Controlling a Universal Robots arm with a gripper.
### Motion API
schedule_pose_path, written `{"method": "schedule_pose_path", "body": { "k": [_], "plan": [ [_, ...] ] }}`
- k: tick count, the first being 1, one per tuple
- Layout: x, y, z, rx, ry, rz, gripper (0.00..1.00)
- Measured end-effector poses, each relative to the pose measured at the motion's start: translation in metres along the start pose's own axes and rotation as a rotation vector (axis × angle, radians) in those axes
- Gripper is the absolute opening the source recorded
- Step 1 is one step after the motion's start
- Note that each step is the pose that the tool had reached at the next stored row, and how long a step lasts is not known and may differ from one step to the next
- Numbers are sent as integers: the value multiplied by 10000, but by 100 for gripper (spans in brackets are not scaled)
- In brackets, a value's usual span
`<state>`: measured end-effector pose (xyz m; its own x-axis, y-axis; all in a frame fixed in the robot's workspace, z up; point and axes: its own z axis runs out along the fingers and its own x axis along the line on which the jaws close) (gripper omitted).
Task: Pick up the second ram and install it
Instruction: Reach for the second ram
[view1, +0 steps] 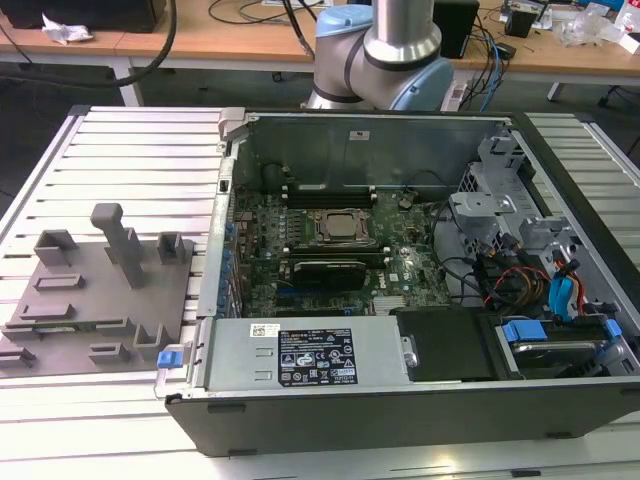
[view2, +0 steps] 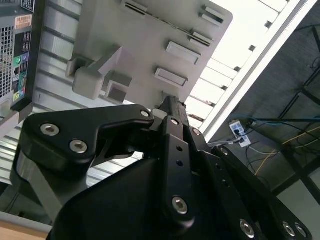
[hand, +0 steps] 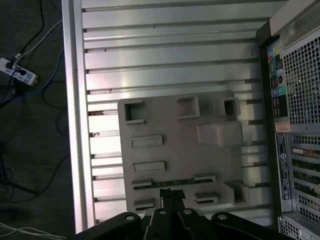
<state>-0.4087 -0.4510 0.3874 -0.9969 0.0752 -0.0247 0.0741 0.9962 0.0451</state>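
Black claw (hand: 172, 194) tips sat closest to us in the first wrist view. They looked pressed together, with nothing we could see between them. Just past them lay the gray tray (hand: 170, 150) with its pockets. Its long slot (hand: 202, 179) held a thin dark strip. We took that for the second ram (hand: 147, 184), kept on its edge, likely so a claw could pinch it from above. We saw no green or chips. Beside the tray stood the open computer case (view1: 400, 400).

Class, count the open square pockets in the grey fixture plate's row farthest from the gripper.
3, in the first wrist view: one nearest the table's edge, one midway, one nearest the computer case. The gripper may hide other pockets.
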Motion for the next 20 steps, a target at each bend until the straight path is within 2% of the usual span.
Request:
{"method": "schedule_pose_path", "body": {
  "k": [3, 5, 8, 10, 12, 20],
  "plan": [
    [-11, -110, 9, -2, -1, 1, 11],
    [-69, -127, 16, 0, 8, 1, 11],
    [-214, -131, 22, 5, 71, 4, 11],
    [-260, -132, 25, 6, 93, 5, 11],
    [-284, -132, 26, 6, 102, 6, 11],
    [-288, -132, 25, 7, 102, 5, 11]
  ]
}}
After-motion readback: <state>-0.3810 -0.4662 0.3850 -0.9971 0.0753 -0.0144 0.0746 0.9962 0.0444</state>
